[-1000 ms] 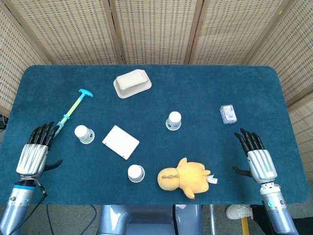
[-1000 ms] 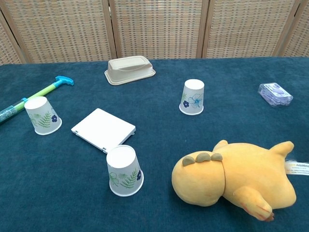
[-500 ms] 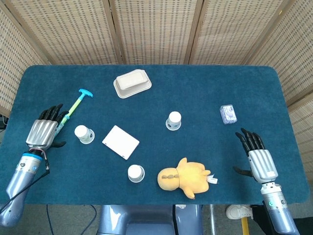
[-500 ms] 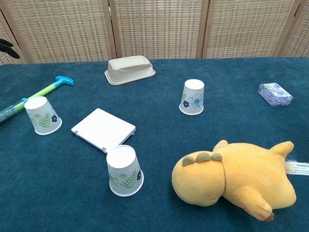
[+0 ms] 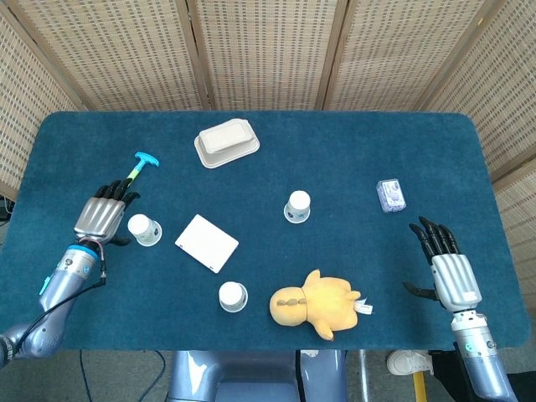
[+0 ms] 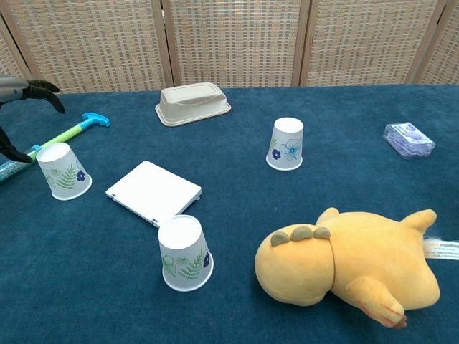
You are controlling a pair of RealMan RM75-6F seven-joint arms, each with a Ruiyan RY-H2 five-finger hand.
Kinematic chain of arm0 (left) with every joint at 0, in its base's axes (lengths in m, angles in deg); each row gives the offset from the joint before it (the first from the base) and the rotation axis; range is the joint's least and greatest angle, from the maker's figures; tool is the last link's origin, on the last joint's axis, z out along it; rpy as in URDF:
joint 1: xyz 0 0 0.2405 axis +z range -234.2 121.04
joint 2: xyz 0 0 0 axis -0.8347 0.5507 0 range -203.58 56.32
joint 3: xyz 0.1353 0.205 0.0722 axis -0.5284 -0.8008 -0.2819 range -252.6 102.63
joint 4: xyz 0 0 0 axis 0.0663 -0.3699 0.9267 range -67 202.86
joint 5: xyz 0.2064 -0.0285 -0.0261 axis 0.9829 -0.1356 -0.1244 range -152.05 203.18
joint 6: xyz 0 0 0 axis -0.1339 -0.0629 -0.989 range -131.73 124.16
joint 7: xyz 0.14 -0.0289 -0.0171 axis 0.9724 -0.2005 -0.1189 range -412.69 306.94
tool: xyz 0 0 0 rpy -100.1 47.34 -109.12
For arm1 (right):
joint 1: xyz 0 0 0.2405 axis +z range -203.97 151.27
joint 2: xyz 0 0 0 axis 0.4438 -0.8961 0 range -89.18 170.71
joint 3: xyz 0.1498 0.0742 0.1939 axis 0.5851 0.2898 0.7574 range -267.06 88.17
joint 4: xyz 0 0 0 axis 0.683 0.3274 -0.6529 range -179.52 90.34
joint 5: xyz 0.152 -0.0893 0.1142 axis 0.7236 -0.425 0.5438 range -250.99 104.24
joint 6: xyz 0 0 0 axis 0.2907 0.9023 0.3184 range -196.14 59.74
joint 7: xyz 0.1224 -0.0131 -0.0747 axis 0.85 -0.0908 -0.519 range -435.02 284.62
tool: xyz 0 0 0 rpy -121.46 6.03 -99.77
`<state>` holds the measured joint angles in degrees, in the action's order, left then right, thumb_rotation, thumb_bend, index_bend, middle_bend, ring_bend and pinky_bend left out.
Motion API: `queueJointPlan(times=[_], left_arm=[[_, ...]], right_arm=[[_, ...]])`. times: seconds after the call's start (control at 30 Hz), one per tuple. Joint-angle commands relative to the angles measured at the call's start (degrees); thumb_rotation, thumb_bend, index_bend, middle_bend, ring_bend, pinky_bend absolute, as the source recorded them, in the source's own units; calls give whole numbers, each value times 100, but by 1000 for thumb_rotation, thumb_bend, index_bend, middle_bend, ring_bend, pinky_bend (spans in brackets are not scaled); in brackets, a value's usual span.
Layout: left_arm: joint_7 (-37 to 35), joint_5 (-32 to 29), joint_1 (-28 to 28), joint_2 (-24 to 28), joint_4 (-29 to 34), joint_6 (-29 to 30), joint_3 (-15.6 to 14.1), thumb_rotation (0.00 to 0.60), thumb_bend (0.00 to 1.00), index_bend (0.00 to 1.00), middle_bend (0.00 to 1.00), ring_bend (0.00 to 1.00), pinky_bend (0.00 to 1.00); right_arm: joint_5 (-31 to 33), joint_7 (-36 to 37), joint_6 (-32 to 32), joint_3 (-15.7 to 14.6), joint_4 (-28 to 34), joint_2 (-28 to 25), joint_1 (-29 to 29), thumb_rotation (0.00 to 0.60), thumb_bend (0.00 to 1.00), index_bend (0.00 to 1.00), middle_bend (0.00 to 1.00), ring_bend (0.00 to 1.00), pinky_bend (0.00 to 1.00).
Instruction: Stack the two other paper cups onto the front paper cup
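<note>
Three paper cups stand upside down on the blue table. The front cup (image 5: 233,296) (image 6: 185,254) is nearest me, left of a plush toy. The left cup (image 5: 145,229) (image 6: 64,170) stands near the table's left side. The back cup (image 5: 296,206) (image 6: 287,144) is right of centre. My left hand (image 5: 104,213) (image 6: 25,92) hovers just left of the left cup, fingers apart, holding nothing. My right hand (image 5: 445,266) lies open at the right front of the table, far from every cup; only the head view shows it.
A yellow plush toy (image 5: 318,302) (image 6: 348,263) lies right of the front cup. A white flat box (image 5: 207,243) (image 6: 153,192) sits between the left and front cups. A green and blue stick (image 5: 131,176) (image 6: 64,133), a beige lidded container (image 5: 226,141) (image 6: 192,104) and a small clear packet (image 5: 390,195) (image 6: 409,139) lie farther back.
My left hand has moved forward and to the right, from the table's left front edge to just beside the left cup. The right hand has barely moved.
</note>
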<state>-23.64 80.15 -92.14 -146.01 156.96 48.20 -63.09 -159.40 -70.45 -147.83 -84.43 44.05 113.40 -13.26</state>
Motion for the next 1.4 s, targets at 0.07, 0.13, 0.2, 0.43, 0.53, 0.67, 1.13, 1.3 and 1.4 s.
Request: queueJointPlan(times=[0.07,0.13,0.2,0.43,0.53,0.67,1.13,1.3,1.4], left_arm=[[221,-224,-171,-140,-119,-42,-98,600,179,220,0,0,100],[273,-291,-212,-182,-137,-30,-136,600,180,228,0,0,100],[335,-338,-252,-219,-170,1,-186,600,181,230,0,0,100],[463,-513,-361,-369,-358,41,-323,600,182,240,0,0,100],[475,-566,-392,-434,-443,49,-372,600,185,249,0,0,100],[457,-644,-439,-532,-582,51,-394,600,186,258,0,0,100],[352,-787,-544,-920,-1026,-11,-499,600,337,390,0,0,102],[142,-588,-486,-754,-818,104,-482,600,337,390,0,0,102],[-39,-320,-420,-481,-441,288,-432,600,337,389,0,0,102]], right_arm=[[-4,25,1,1,3,-9,-1,600,175,0,0,0,0],[0,34,-6,7,0,-13,-5,600,174,0,0,0,0],[12,50,-6,12,-1,-19,-8,600,174,0,0,0,0],[5,59,5,9,1,-24,-6,600,175,0,0,0,0],[10,62,4,12,-1,-27,-9,600,174,0,0,0,0],[22,75,8,19,-9,-30,-9,600,175,0,0,0,0],[29,80,20,23,-19,-33,-9,600,175,0,0,0,0],[47,79,38,27,-30,-25,-4,600,174,0,0,0,0],[49,71,51,28,-35,-16,2,600,175,0,0,0,0]])
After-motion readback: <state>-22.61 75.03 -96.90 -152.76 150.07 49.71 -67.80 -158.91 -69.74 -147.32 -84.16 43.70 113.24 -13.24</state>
